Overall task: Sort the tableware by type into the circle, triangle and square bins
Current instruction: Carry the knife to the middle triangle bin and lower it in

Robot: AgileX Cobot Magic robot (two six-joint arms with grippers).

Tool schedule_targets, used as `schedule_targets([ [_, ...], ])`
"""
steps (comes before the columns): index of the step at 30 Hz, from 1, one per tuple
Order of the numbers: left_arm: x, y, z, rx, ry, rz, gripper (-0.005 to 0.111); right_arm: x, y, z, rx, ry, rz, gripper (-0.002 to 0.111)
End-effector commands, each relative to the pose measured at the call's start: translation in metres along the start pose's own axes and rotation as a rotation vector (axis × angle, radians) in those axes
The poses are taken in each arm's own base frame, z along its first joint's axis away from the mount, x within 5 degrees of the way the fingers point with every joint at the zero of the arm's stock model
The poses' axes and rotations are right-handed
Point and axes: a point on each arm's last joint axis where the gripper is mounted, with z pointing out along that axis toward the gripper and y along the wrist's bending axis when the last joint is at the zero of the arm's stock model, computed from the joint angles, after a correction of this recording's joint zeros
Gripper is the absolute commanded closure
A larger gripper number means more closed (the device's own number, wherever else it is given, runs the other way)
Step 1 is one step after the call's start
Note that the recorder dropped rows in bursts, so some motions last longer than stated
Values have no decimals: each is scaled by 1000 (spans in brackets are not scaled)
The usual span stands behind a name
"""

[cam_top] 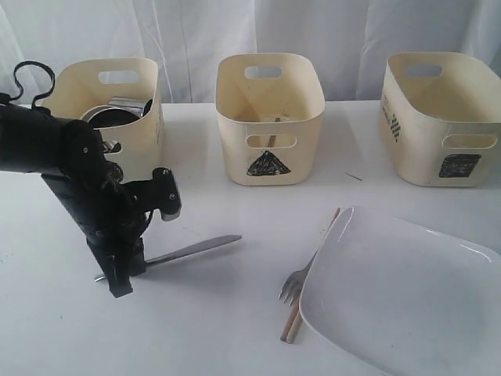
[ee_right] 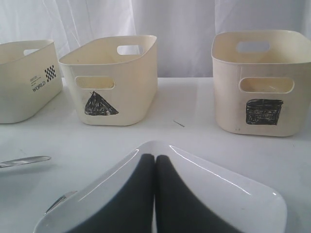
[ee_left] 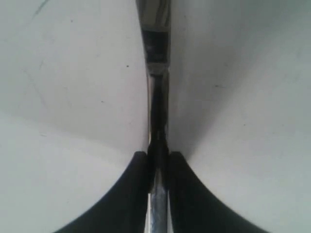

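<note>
We see a white table (cam_top: 196,337) before a white curtain (cam_top: 329,31). Our left claw (ee_left: 158,155) pinches the knife (cam_top: 196,249) at eight o'clock; the right claw (ee_right: 155,158) hangs clenched above the plate (cam_top: 399,298) at four o'clock.

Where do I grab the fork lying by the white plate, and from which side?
Probably at the neck just behind the tines of the fork, coming straight down from above on the side away from the plate. The handle runs in against the plate's rim and the chopsticks lie close alongside, so only the tine end looks free for the jaws.
</note>
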Motion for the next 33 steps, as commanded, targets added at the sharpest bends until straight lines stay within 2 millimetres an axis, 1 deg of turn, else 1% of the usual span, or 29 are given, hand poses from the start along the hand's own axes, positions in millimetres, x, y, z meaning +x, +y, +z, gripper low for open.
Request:
schedule_targets([
  [1, -4, -5, -13, 11, -53, -19, 107, 1, 0, 0, 3, -5, -7, 108],
  [7, -7, -4, -26, -19, -85, -16, 107, 1, 0, 0, 3, -5, -7, 108],
  [11, -10, -6, -35, -18, -130, -51, 107, 1, 0, 0, 3, -5, -7, 108],
  [17, -22, -6, -64, -53, -255, -94, 107, 1, 0, 0, 3, -5, -7, 108],
  [21, -34, -2, -83, -69, -348, -136, 107, 1, 0, 0, 3, -5, -7, 108],
  [24, -46, -4, -91, -73, -389, -124, 107, 1, 0, 0, 3, -5, -7, 108],
  [30, -73, -13, -106, -107, -462, -61, 107, 1, 0, 0, 3, -5, -7, 108],
  [33, -84, -11, -116, -144, -518, -83, 107, 1, 0, 0, 3, -5, -7, 108],
])
